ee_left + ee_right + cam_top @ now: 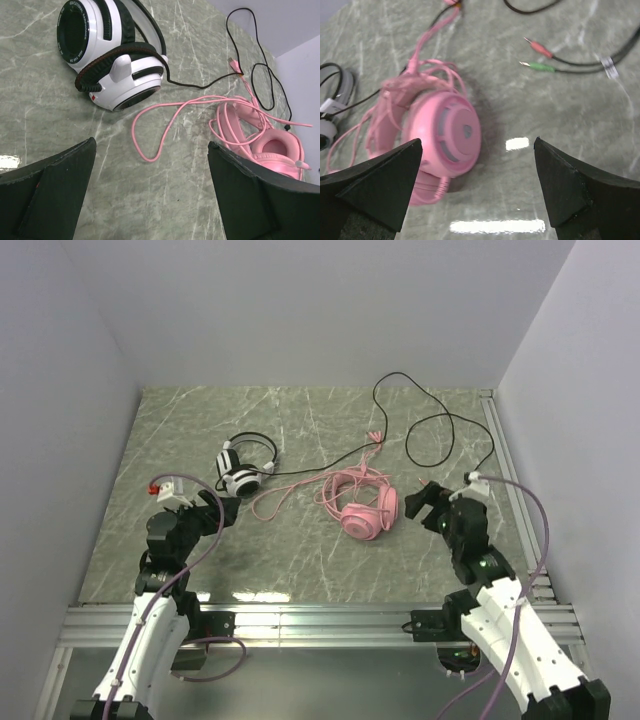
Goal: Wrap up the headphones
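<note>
The black-and-white headset point(243, 469) lies at the table's left middle, its black cable point(440, 420) running right and looping toward the back right. It also shows in the left wrist view point(112, 52). The pink headset point(368, 513) lies at the centre, its pink cable point(290, 490) trailing left in loops; it shows in the right wrist view point(442, 132) and the left wrist view point(272, 147). My left gripper point(222, 506) is open and empty, just in front of the black-and-white headset. My right gripper point(425, 502) is open and empty, just right of the pink headset.
The black cable's red and green jack plugs point(537, 56) lie on the marble to the right of the pink headset. A metal rail point(510, 475) runs along the table's right edge. White walls close in the back and sides.
</note>
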`<action>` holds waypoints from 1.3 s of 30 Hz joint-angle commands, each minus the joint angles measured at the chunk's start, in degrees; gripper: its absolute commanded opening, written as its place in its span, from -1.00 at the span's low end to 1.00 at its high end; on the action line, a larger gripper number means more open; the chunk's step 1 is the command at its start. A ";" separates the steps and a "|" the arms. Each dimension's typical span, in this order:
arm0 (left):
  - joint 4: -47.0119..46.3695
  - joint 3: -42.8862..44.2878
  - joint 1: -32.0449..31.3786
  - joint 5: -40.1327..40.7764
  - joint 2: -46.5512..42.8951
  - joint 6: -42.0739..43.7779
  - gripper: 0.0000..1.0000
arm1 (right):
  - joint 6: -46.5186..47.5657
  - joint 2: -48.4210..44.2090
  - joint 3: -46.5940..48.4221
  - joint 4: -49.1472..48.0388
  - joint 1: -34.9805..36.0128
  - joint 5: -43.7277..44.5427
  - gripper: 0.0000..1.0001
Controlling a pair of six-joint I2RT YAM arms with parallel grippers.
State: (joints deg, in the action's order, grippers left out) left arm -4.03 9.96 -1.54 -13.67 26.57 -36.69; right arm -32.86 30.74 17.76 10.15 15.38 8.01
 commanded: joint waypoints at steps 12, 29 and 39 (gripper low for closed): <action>-2.65 1.21 0.13 -0.57 0.24 -0.23 0.98 | 6.23 31.63 28.29 13.66 9.66 -4.24 0.91; -2.56 1.56 0.13 -0.65 1.38 -0.14 0.97 | 5.62 48.89 32.34 15.42 10.56 3.67 -0.06; -2.91 1.65 0.13 -1.00 2.17 -0.05 0.97 | 4.91 37.82 29.17 17.00 -5.00 9.38 -0.14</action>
State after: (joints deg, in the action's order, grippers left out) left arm -4.12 9.98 -1.54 -13.67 28.32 -36.69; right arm -27.38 72.64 46.33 28.08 13.26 13.10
